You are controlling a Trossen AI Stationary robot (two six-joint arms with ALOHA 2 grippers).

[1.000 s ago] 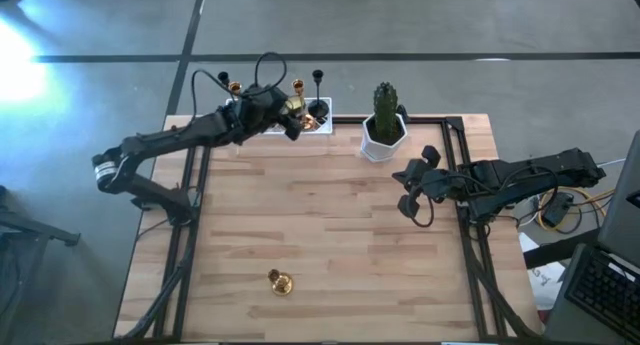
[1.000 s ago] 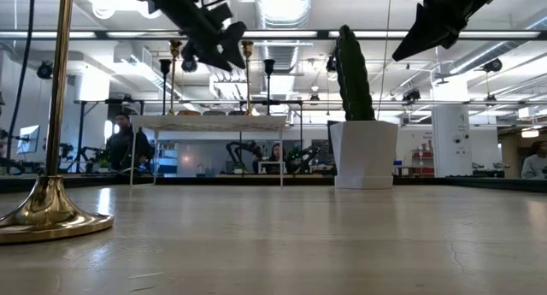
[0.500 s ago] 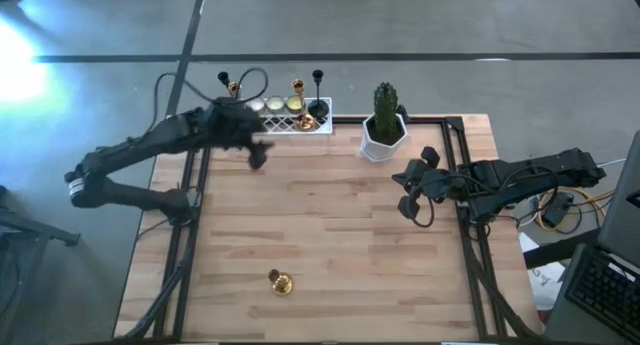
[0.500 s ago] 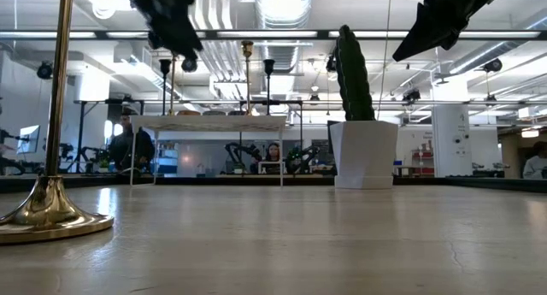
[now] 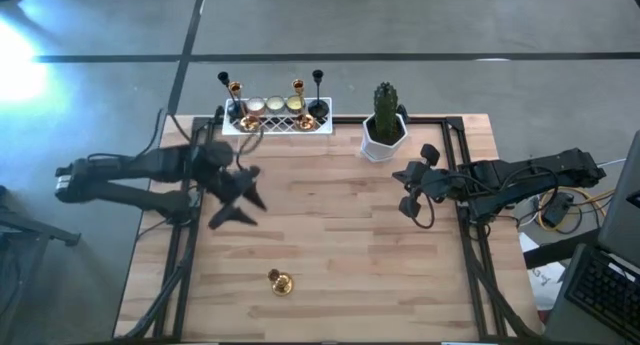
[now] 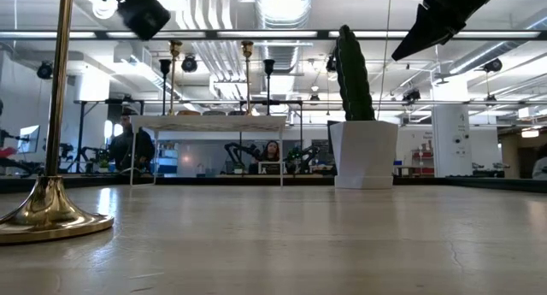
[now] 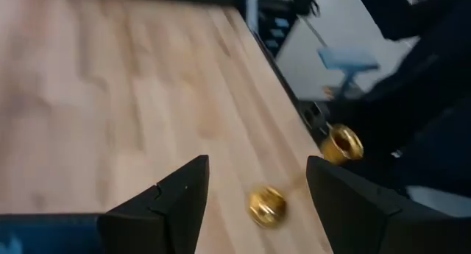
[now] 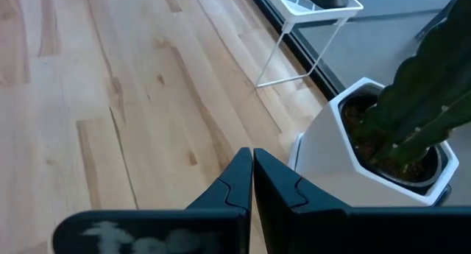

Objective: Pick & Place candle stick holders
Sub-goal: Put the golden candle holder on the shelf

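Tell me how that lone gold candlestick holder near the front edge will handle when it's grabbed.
The gold candlestick holder stands upright on a flared round base with a tall thin stem, so a sideways nudge would probably tip it. Its polished surface looks slippery. If it falls, the round shape may let it roll across the table.

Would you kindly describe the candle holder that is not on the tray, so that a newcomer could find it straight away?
Start at the wooden table and look to its near edge, far from the white lattice tray and the cactus pot at the back. There a gold stemmed candle holder stands alone on the bare wood. Every other holder sits on the tray.
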